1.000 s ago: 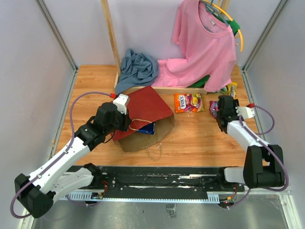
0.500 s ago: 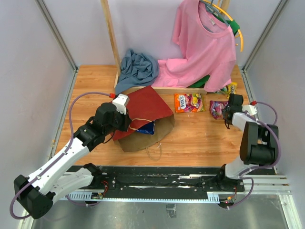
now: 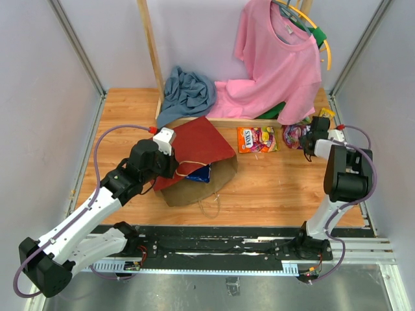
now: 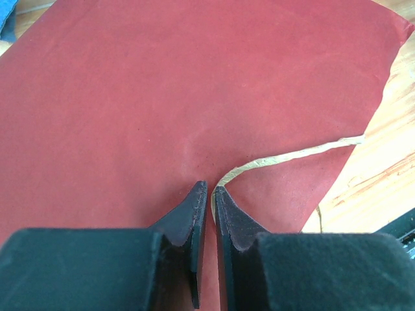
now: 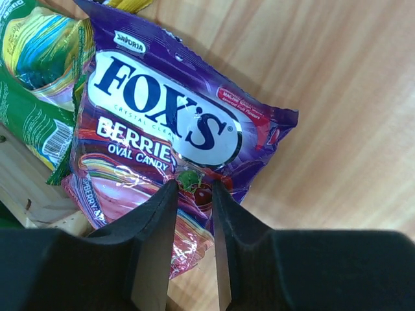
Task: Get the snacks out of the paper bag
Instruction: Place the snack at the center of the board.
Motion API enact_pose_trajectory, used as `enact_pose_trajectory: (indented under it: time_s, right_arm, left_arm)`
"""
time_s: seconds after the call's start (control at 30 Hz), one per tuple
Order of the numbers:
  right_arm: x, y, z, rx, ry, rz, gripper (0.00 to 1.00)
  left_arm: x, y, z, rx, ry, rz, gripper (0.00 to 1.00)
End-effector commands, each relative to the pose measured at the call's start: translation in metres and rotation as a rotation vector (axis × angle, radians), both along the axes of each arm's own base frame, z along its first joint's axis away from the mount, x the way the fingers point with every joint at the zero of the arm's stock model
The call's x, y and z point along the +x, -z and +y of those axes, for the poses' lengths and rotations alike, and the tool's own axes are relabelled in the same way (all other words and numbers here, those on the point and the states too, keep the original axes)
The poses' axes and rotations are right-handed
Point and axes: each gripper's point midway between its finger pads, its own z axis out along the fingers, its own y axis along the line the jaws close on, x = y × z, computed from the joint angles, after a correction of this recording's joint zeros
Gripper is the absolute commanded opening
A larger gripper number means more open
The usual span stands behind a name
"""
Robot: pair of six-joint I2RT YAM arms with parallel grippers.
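The paper bag lies on its side, dark red side up, with its brown mouth facing the near edge. The blue Doritos bag shows in the mouth. My left gripper is shut on the bag's twine handle; the left wrist view shows its jaws pinching the twine. An orange candy packet lies on the table. My right gripper is closed on the lower part of a purple FOX'S candy packet, which also shows in the top view. A green-yellow packet lies beside it.
A pink shirt hangs at the back right. A blue-grey cloth lies at the back. A wooden post and low wooden rail stand behind the bag. Side walls close in both sides.
My right gripper has swung to the back right, and the purple packet has moved with it toward the wooden rail. The left arm and the paper bag have not moved.
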Motion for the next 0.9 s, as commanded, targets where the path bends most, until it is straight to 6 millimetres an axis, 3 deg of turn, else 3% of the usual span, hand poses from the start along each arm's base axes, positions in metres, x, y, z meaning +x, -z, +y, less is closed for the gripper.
enact_pose_trajectory:
  time_s: [0.0,0.1,0.2,0.33,0.43,0.63,0.87]
  right_arm:
    - [-0.003,0.019,0.001,0.035,-0.028,0.070,0.27]
    - [-0.004,0.006,0.005,0.043,-0.027,0.030,0.28]
    - [-0.014,-0.031,0.015,0.019,-0.039,-0.066,0.41]
    - [-0.048,-0.078,0.029,-0.033,-0.066,-0.151,0.65]
    - [-0.080,-0.097,0.051,-0.089,-0.135,-0.188,0.76]
    - [-0.134,-0.113,0.137,-0.219,-0.408,-0.245,0.78]
    - [-0.168,-0.096,0.257,-0.288,-0.806,-0.220,0.80]
  left_arm:
    - [0.003,0.002,0.004,0.008,-0.019,-0.005,0.15]
    - [0.004,0.003,0.005,0.013,-0.026,-0.003,0.15]
    - [0.004,0.003,0.006,0.014,-0.030,-0.003,0.15]
    - [0.005,0.005,0.005,0.019,-0.028,0.004,0.15]
    - [0.005,0.006,0.005,0.022,-0.029,0.005,0.15]
    - [0.006,0.004,0.007,0.024,-0.040,0.003,0.15]
    - [0.007,0.004,0.008,0.020,-0.045,0.003,0.15]
